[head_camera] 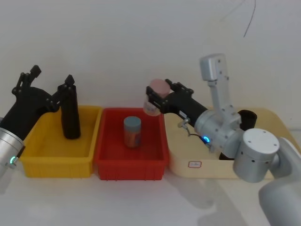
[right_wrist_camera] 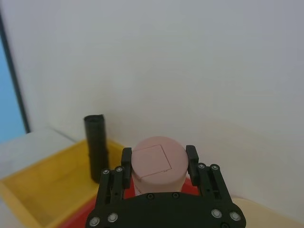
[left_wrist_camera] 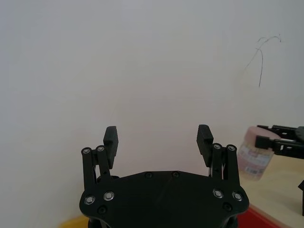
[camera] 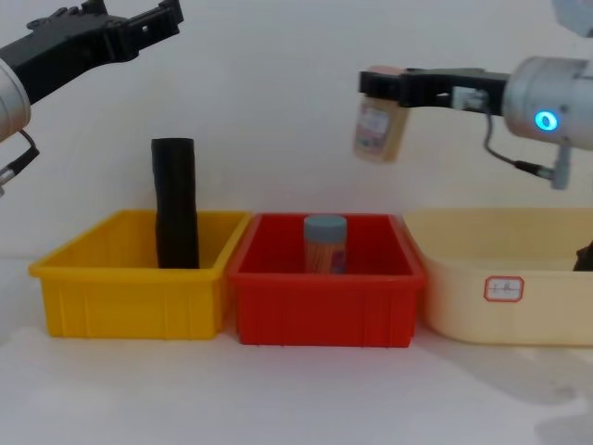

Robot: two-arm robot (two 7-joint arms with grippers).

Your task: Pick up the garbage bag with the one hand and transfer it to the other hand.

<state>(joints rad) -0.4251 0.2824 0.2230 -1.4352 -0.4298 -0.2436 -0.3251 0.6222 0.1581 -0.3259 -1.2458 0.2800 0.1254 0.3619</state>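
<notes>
While the right gripper [camera: 382,93] is clamped on a pink-capped bottle [camera: 378,125], it holds it in the air above the back right edge of the red bin [camera: 324,297], bottle hanging slightly tilted. Right arm reaches in from the right, forearm roughly level, blue ring light on at a joint. In the right wrist view the fingers [right_wrist_camera: 126,161] sit against both sides of the pink cap.

Left gripper [head_camera: 49,80] is raised above the yellow bin [head_camera: 56,162], fingers spread apart with nothing between them, pointing toward the back wall; left arm slopes up from the lower left.

Garbage bag [camera: 175,204] stands upright in the yellow bin, near its back right, below the left gripper and not touched. A grey-capped jar [camera: 325,245] stands in the red bin. Cream tray [camera: 500,306] is on the right.
</notes>
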